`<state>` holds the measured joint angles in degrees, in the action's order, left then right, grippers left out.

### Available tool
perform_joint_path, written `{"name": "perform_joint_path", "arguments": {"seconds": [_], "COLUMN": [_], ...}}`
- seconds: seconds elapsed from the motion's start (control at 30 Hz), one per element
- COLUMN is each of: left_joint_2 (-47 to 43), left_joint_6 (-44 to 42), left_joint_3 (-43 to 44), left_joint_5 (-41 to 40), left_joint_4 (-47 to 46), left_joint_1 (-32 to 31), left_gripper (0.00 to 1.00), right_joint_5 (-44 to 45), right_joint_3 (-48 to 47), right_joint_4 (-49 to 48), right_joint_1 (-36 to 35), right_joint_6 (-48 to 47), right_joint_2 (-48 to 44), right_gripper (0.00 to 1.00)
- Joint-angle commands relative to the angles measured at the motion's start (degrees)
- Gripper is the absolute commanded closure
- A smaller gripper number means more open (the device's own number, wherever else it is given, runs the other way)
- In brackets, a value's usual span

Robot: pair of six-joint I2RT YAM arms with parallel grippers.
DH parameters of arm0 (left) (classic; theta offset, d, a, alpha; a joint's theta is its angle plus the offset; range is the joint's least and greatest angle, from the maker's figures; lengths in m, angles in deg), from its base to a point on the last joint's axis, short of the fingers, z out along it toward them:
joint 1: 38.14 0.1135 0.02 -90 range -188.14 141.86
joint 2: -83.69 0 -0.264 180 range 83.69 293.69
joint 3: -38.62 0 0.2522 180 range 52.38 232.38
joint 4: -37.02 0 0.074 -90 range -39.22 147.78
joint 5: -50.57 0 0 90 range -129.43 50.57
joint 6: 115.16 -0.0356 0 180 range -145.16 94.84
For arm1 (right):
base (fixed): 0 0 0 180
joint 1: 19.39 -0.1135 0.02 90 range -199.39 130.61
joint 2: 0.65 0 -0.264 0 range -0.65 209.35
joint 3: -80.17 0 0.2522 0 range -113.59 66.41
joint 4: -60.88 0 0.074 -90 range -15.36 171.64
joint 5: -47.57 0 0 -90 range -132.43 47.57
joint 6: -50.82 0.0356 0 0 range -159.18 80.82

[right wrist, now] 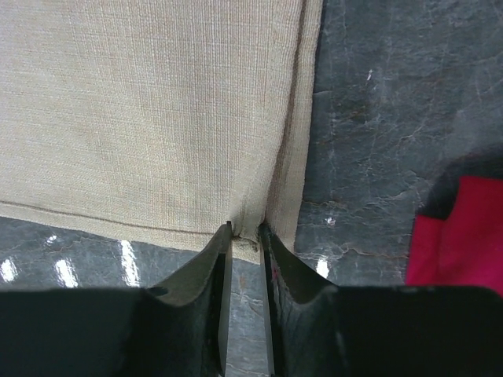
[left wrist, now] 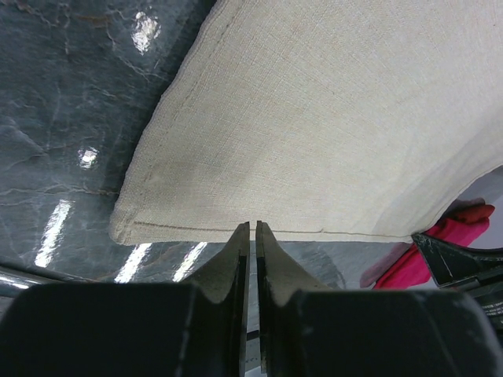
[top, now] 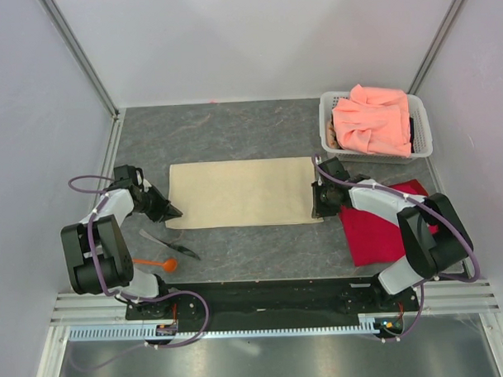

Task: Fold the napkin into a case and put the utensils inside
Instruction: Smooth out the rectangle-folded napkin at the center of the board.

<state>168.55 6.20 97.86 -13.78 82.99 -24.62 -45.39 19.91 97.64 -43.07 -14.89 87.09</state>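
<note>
The beige napkin lies flat as a wide rectangle in the middle of the table. My left gripper is at its near left corner. In the left wrist view the jaws stand almost together, tips over the napkin's near hem. My right gripper is at the near right corner. In the right wrist view it is closing on a pucker of the napkin at the corner. An orange spoon and a thin dark utensil lie near the left arm's base.
A white basket at the back right holds a salmon-pink cloth. A bright red cloth lies under the right arm, also seen as red cloth and red cloth. Walls enclose the table on three sides.
</note>
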Motion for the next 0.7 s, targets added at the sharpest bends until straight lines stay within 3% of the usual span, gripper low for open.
{"name": "perform_joint_path", "arguments": {"seconds": [0.0,0.17,0.23,0.27,0.37,0.67], "left_joint_2": [-0.48,-1.54,-1.71,-1.98,-1.89,-1.36], "left_joint_6": [0.11,0.29,0.37,0.37,0.37,0.55], "left_joint_3": [0.32,0.49,0.58,0.67,0.84,1.2], "left_joint_5": [0.81,1.86,1.86,1.95,1.95,2.04], "left_joint_4": [-1.88,-1.8,-1.88,-1.71,-1.71,-1.71], "left_joint_1": [0.28,0.28,0.28,0.19,0.28,0.19], "left_gripper": [0.88,0.88,0.88,0.88,0.88,0.88], "right_joint_5": [0.5,0.5,0.24,0.41,1.11,3.92], "right_joint_3": [0.62,0.62,0.01,-0.25,-1.4,-1.67], "right_joint_4": [-2.0,-2.0,-1.39,-0.86,1.25,4.33], "right_joint_1": [0.04,-0.05,-0.14,-0.05,-0.05,0.04], "right_joint_6": [0.49,0.4,0.32,0.4,0.23,0.14], "right_joint_2": [0.67,0.67,-0.29,-0.82,-3.54,-5.39], "right_gripper": [0.74,0.73,0.81,0.91,0.98,1.0]}}
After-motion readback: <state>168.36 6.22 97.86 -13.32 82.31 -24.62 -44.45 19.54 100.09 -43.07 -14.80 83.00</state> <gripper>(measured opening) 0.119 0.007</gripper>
